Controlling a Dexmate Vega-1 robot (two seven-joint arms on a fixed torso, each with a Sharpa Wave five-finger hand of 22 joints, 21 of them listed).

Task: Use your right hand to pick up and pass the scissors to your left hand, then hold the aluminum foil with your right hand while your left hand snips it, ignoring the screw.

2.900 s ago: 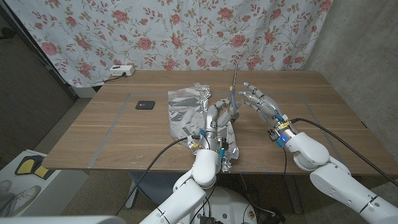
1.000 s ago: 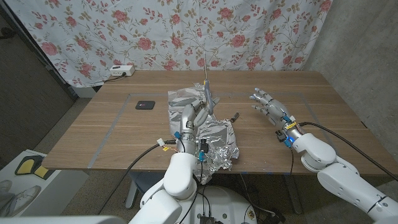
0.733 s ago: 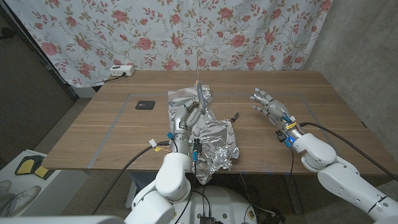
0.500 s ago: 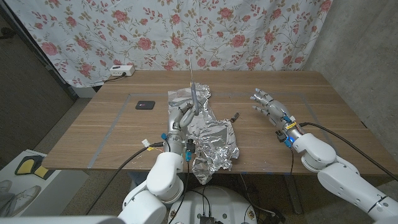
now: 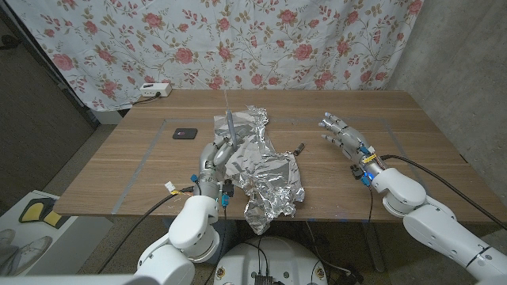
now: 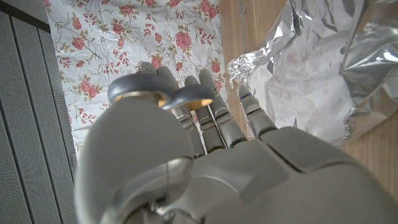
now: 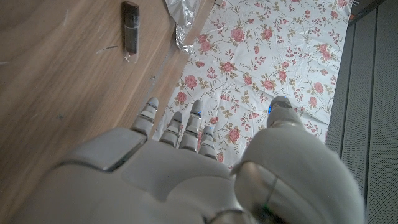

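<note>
Across the wooden bench [image 5: 142,170] we note a floral curtain [image 5: 198,39] hanging behind the far edge, at twelve o'clock. A crumpled sheet of aluminum foil [image 5: 265,170] sprawls from bench centre toward the near edge at six o'clock, part of it draping over that edge; in the left wrist view the foil [image 6: 317,81] shows beside our left hand.

Our left hand [image 5: 215,154] sits at nine o'clock of the foil; whether it touches the foil's margin we cannot tell. It grips the scissors [image 5: 227,119], whose blades stand upright and point toward twelve o'clock, above the foil's far corner. In the left wrist view a grey handle loop of the scissors [image 6: 155,93] shows against the fingers [image 6: 217,118].

Our right hand [image 5: 341,134] is at three o'clock of the foil, well apart from it, fingers spread and holding nothing. Whether it touches the wood we cannot tell. In the right wrist view this hand [image 7: 174,168] shows its palm, fingers apart.

Smaller items: a white power strip [image 5: 154,89] at the far edge, about eleven o'clock; a small black object [image 5: 185,133] at ten o'clock of the foil; the screw [image 5: 299,147] lying between foil and right hand, seen also in the right wrist view [image 7: 130,28].
</note>
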